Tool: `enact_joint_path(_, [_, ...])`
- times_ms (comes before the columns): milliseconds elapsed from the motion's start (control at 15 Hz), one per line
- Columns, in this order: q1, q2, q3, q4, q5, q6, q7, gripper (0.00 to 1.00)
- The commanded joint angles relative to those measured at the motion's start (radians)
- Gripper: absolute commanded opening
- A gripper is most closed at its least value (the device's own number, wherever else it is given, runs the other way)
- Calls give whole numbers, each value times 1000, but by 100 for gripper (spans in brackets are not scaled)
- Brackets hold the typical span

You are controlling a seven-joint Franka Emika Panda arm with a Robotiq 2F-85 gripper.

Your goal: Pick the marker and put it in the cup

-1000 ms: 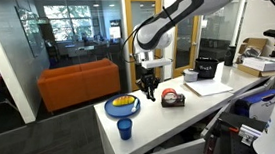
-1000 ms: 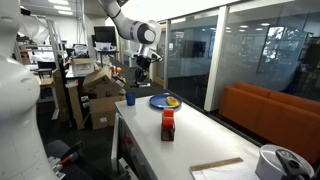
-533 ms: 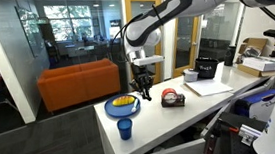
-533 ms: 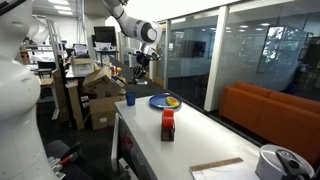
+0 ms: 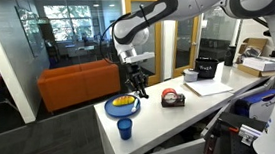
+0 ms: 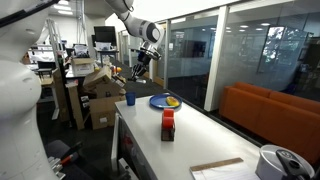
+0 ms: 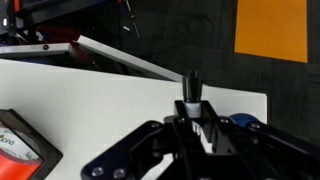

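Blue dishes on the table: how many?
2. In an exterior view the cup stands at the near corner; the plate, holding something yellow, lies just behind it. Others could be hidden at the cluttered far end.

The cup (image 5: 124, 128) stands at the near left corner of the table (image 5: 156, 120), its mouth open to the air above. The low plate (image 5: 122, 105) sits just beyond it. The gripper (image 5: 136, 87), clamped on the marker (image 7: 192, 85), hangs over the table. The red-and-black object (image 5: 172, 98) stands to the right, well apart from the cup.
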Motion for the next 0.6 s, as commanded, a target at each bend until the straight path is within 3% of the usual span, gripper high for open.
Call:
enact_joint_path(0, [-3,67,-1,116,-8,-141,-15,5])
enact_joint_path(267, [-14,87,-18,132,18,-133,15,5])
enact_joint_path(533, [-69,92,-73,99,98,-89,109,5])
